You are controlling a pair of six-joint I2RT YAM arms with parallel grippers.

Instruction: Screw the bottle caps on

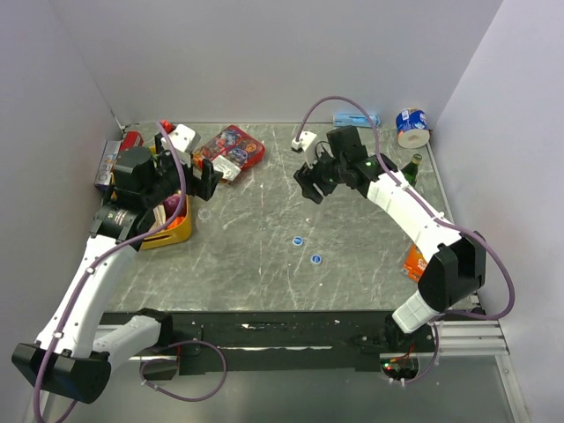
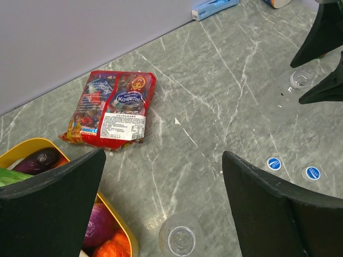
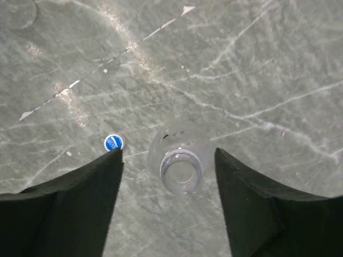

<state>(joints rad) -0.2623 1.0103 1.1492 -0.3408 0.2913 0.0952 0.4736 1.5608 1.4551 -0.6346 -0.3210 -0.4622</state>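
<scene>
Caps are off both bottles and lie flat on the grey table (image 1: 264, 291) between the two arms: far cap (image 1: 298, 240) and near cap (image 1: 315, 259), just beside each other, not touching. Right gripper (image 3: 168, 152) hangs over right bottle (image 3: 179, 163), which stands upright with a bare neck between the fingers. Its jaws are apart with a gap on each side, so no grip. Left gripper (image 2: 163, 158) is spread wide and holds nothing. Left bottle (image 2: 181, 238) stands upright and uncapped on the table below it, just beside yellow bowl (image 2: 32, 142). Candy packet (image 2: 112, 110) lies flat near the back wall. Green bottle (image 1: 414, 167) and blue-white tin (image 1: 411, 126) sit at the far right corner.
</scene>
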